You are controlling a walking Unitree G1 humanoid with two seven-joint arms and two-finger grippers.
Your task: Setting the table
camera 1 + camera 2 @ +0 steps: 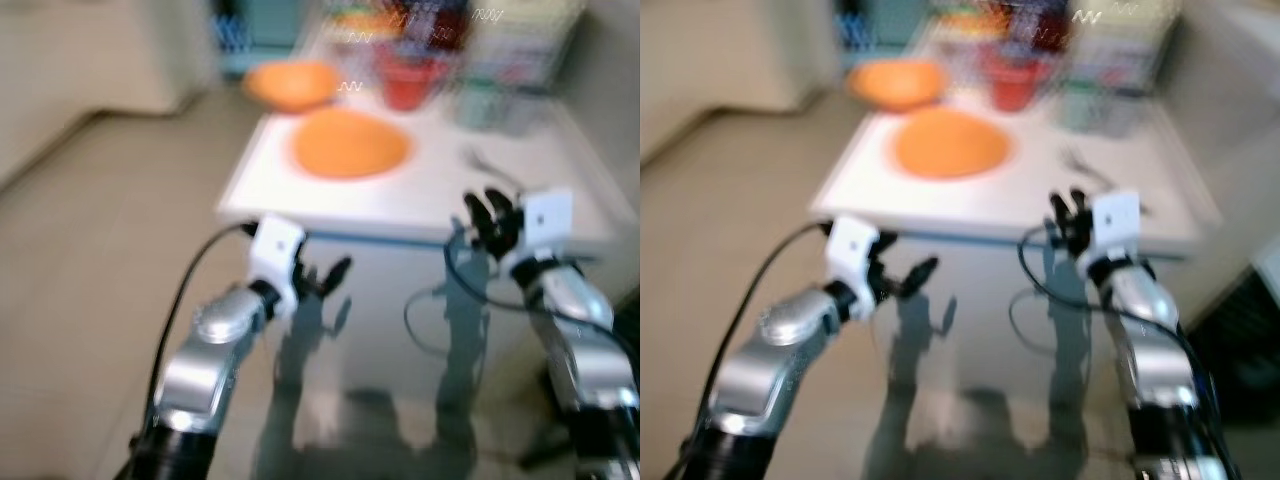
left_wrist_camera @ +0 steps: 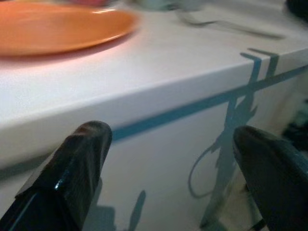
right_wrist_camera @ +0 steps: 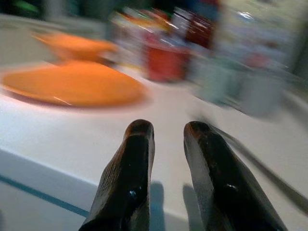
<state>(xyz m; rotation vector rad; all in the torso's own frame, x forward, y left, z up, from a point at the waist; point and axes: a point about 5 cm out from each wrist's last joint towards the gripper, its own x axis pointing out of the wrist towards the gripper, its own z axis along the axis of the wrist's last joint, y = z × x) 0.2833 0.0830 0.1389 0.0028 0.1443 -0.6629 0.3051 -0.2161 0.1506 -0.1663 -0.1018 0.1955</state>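
The robot stands in front of a white table (image 1: 330,205), and the head views are blurred. On the table an orange plate (image 1: 350,143) lies at about 12 o'clock from the left gripper, with an orange bowl (image 1: 293,84) just beyond it at 11 o'clock and a red cup (image 1: 408,82) at 1 o'clock from the plate. A fork (image 2: 226,25) lies on the tabletop toward the right side, at about 12 o'clock from the right gripper. A group of blurred packages and mugs stands at the far edge.

The left gripper (image 1: 325,277) hangs just in front of the table's near edge, its fingers wide apart and holding nothing. The right gripper (image 1: 490,222) is higher than the near edge, its fingers close together with a narrow gap between them, also empty.

As a judgement, the setting looks partly laid: plate, bowl, cup and fork are on the table but loosely grouped. Neither gripper touches anything, so any arranging is yet to be done.
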